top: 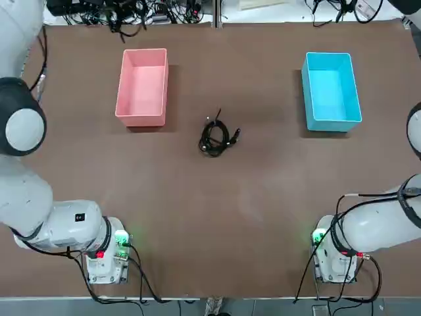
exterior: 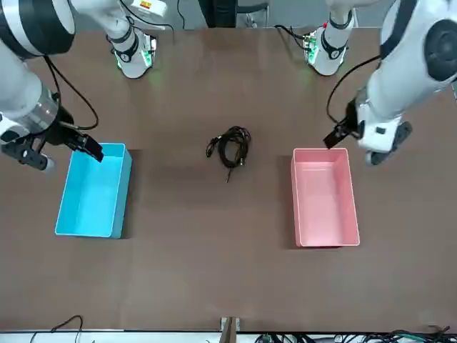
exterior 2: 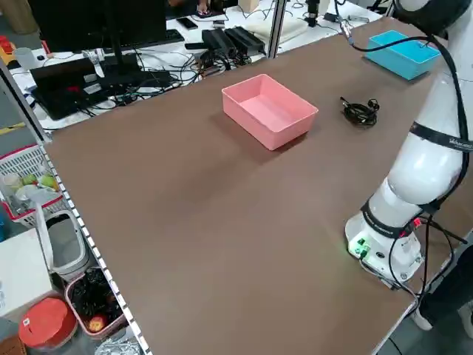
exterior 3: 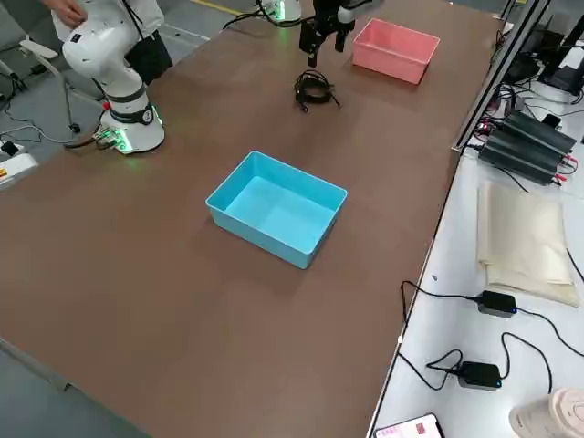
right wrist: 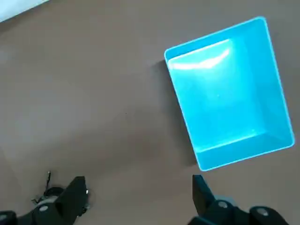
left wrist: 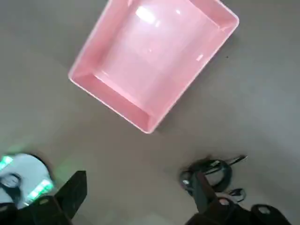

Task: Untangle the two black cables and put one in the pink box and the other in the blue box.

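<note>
Two black cables (top: 216,137) lay knotted together in one small bundle on the brown table (top: 217,217), between my two claws and touching neither. Most of the bundle was a tight coil; one thin end stuck out of it toward the far edge of the table, away from my bases, and a short plug end poked out toward my right side. With that tail, the bundle's long axis ran roughly from my near side to the far side, though the coil itself was close to round. I could not tell which strand belonged to which cable.

My left claw (exterior: 353,146) hung above the table just beside the near end of the pink box (exterior: 325,196), its fingers (left wrist: 70,194) spread wide and gripping nothing. From it, the bundle lay off toward my right, well apart. The pink box had nothing in it, its long sides running away from me.

My right claw (exterior: 61,150) hung at the near end of the blue box (exterior: 96,189), fingers (right wrist: 201,194) likewise spread wide with nothing between them. The bundle lay well off to its left. The blue box held nothing, its long sides also running away from me.
</note>
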